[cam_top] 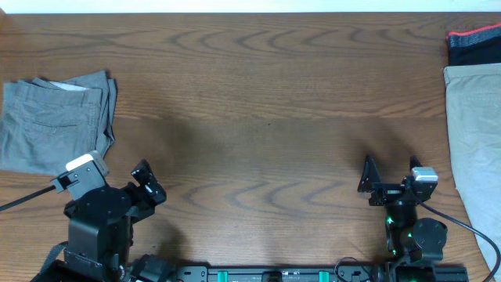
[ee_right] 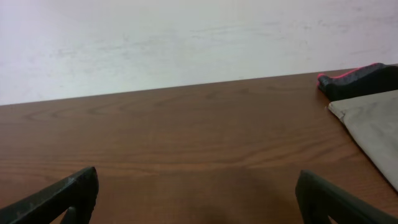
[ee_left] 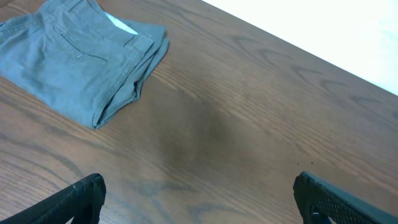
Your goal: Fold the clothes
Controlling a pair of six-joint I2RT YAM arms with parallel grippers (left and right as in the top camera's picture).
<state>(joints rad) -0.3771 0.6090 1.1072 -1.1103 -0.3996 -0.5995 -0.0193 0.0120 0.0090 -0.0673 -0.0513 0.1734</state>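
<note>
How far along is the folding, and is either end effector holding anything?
Done: the grey-green shorts lie folded in a stack at the left edge of the table. In hand: nothing; the left end effector and right end effector are open over bare wood. Left, possibly: a beige garment lying flat at the right edge, with a dark red-trimmed garment behind it.
</note>
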